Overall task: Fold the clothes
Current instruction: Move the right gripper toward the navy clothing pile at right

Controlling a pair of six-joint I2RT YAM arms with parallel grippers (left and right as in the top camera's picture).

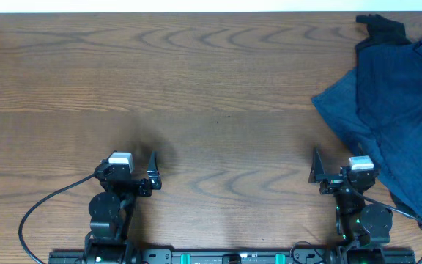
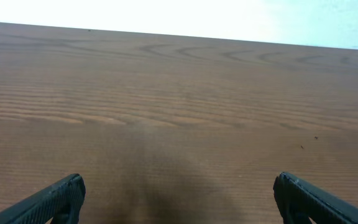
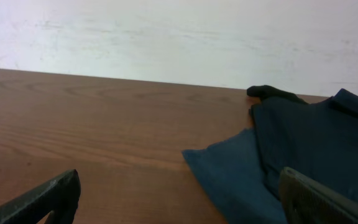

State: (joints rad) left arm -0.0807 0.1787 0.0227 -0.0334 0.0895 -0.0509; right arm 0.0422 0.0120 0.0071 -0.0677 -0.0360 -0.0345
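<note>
Navy clothes (image 1: 401, 103) lie crumpled on your table's (image 1: 196, 88) right side, possibly 2 garments; your left pincer (image 2: 179, 185) and right pincer (image 3: 180, 179) gape released, empty.

Right part of the clothes (image 1: 405, 110) beyond the overhead view's edge; jaws only partly within either wrist view.

- The top camera hangs high and looks straight down on the whole surface (image 1: 211, 88).
- The left wrist camera sits low and close to the wood, looking forward between the tips of the left pincer (image 2: 179, 194).
- The right wrist camera sits low too, looking past the right pincer (image 3: 179, 186) toward the wall (image 3: 166, 37).
- The top and right wrist views both show the blue clothes (image 1: 401, 103).
</note>
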